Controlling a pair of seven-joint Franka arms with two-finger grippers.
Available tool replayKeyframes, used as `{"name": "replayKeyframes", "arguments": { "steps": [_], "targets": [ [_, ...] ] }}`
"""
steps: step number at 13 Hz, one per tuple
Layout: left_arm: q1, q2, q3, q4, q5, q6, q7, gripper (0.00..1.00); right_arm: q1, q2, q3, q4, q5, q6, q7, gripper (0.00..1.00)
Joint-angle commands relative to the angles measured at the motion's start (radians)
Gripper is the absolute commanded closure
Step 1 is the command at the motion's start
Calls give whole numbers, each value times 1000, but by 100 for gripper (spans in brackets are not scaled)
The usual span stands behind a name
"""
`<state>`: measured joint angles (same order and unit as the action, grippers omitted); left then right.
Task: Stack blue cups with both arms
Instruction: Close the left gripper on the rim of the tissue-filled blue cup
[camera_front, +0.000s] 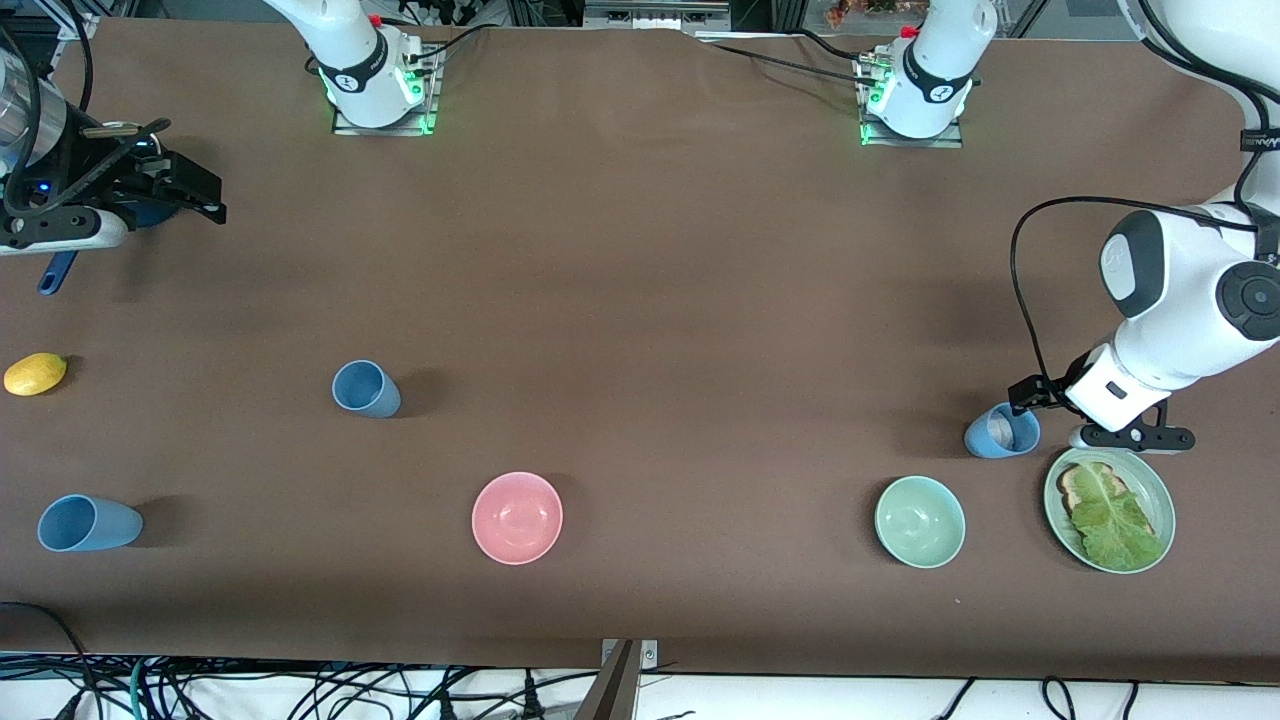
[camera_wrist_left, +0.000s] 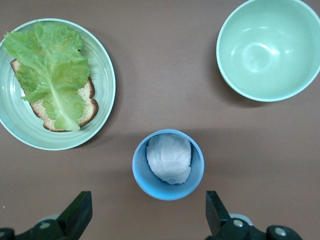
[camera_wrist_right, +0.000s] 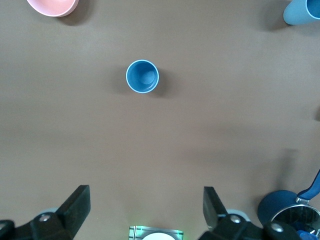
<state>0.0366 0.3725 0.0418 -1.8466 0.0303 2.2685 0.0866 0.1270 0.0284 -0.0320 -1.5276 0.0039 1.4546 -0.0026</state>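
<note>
Three light-blue cups are on the brown table. One cup (camera_front: 1002, 432) (camera_wrist_left: 150, 182) with a whitish lump inside stands upright beside the green plate, at the left arm's end. My left gripper (camera_front: 1085, 420) (camera_wrist_left: 147, 215) hangs open well above the table next to it, fingers apart, nothing between them. A second cup (camera_front: 365, 388) (camera_wrist_right: 142, 76) stands mid-table toward the right arm's end. The third cup (camera_front: 88, 523) (camera_wrist_right: 302, 12) is nearer the front camera at that end. My right gripper (camera_front: 190, 190) (camera_wrist_right: 145, 212) is open and empty, high over the table by the pot.
A green plate (camera_front: 1160, 500) (camera_wrist_left: 100, 65) holds bread and lettuce. A green bowl (camera_front: 920, 521) (camera_wrist_left: 267, 47) and a pink bowl (camera_front: 517, 517) (camera_wrist_right: 52, 6) sit near the front edge. A dark-blue pot (camera_front: 150, 212) (camera_wrist_right: 280, 210) is under the right hand. A yellow fruit (camera_front: 35, 373) lies nearby.
</note>
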Motion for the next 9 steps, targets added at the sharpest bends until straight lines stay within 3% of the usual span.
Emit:
{"name": "replayKeyframes", "arguments": {
  "steps": [1, 9],
  "targets": [
    [-1, -12, 12, -54, 16, 72, 19, 0, 2, -1, 1, 20, -10, -16, 13, 0],
    [23, 31, 21, -86, 16, 193, 84, 1, 2, 2, 3, 18, -12, -11, 10, 0]
  ]
}}
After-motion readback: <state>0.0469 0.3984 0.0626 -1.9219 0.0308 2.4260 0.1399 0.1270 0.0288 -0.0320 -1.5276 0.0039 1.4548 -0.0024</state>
